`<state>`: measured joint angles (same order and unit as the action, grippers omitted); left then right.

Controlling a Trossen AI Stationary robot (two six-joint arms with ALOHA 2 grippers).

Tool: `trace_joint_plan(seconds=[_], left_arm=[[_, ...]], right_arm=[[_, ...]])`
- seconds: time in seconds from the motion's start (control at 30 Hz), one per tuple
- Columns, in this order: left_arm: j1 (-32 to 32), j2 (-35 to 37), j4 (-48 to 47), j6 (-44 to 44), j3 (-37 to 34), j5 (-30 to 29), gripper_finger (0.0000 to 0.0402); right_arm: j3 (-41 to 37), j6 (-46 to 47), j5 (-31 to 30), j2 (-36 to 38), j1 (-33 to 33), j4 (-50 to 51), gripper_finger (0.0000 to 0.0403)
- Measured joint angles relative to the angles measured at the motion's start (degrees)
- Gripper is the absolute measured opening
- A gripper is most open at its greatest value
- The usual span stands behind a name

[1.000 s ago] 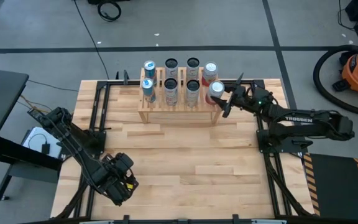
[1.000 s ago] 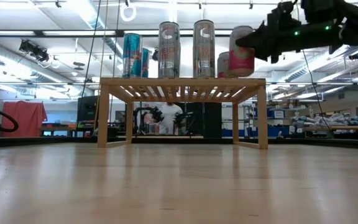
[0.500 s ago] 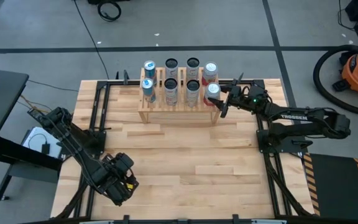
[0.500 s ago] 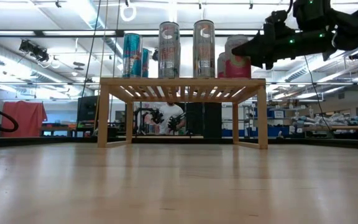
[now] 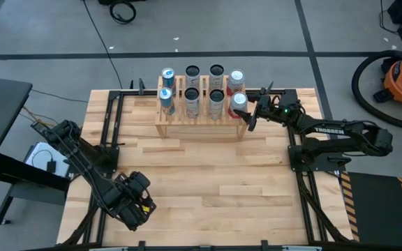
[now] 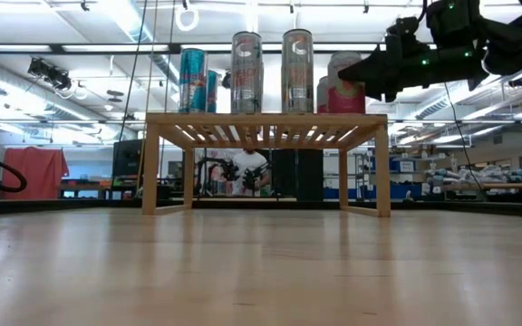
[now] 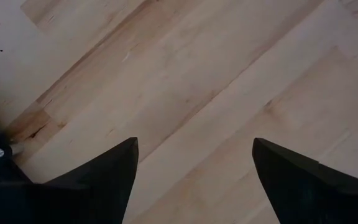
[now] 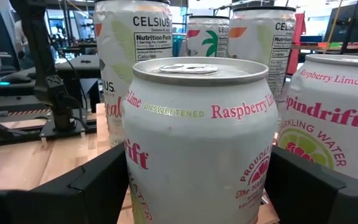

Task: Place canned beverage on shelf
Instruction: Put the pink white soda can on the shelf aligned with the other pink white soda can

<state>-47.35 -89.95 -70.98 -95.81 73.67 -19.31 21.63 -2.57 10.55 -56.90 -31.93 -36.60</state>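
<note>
Now eight cans (image 5: pixel 191 97) on the shelf (image 5: pixel 199 116).

Two dark, near-black six-joint arms make up the robot, each built of rounded segments. The right arm (image 5: pixel 340 132) carries white "TROSSEN" lettering along its upper link, and small green lights glow near its wrist, visible from above and from table height. The left arm (image 5: pixel 89 167) is equally dark, its thick rounded wrist housing showing a small yellow marking. The left gripper (image 7: pixel 194 171) ends in two matte black fingers tapering to blunt, angular points, and a small silver screw sits in the dark body beside them. The right gripper (image 8: pixel 194 180) has similar flat-faced, angular black fingers.
</note>
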Motion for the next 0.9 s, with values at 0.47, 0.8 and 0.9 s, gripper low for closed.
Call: trace_joint_plan(seconds=[0.47, 0.8, 0.9], left_arm=[[0.3, 0.0, 0.1, 0.0, 0.0, 0.0, 0.0316], [2.7, 0.0, -0.9, 0.9, 0.0, -1.6, 0.0316], [2.5, 0.0, -4.7, 0.5, 0.0, -5.9, 0.0316]], right_arm=[[-0.2, -1.3, 1.1, -0.2, -0.1, -1.0, 0.0382], [-0.2, 0.1, 5.2, 2.7, -0.1, -0.9, 0.0398], [-0.2, 2.5, 6.6, 5.0, -0.1, -0.7, 0.0399]])
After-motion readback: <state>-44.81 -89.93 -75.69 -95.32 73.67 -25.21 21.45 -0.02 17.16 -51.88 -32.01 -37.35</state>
